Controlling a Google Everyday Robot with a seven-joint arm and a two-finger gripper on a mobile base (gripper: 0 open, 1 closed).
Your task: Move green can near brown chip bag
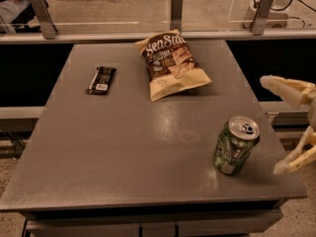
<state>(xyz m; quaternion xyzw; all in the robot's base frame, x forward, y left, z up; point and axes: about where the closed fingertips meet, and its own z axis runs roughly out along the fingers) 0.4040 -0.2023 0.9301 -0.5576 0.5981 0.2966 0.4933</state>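
Observation:
The green can (235, 145) stands upright, leaning slightly, near the table's front right corner, silver top and pull tab up. The brown chip bag (171, 63) lies flat at the back centre of the table, dark brown centre with cream-yellow edges and white script. My gripper (279, 127) comes in from the right edge of the view, just right of the can. Its two pale fingers (284, 88) are spread wide apart, one above and one below, with nothing between them. It does not touch the can.
A small flat black wrapped bar (101, 79) lies at the back left of the grey table (118, 147). A rail with metal posts (176, 9) runs behind the table. The table's right edge lies under the gripper.

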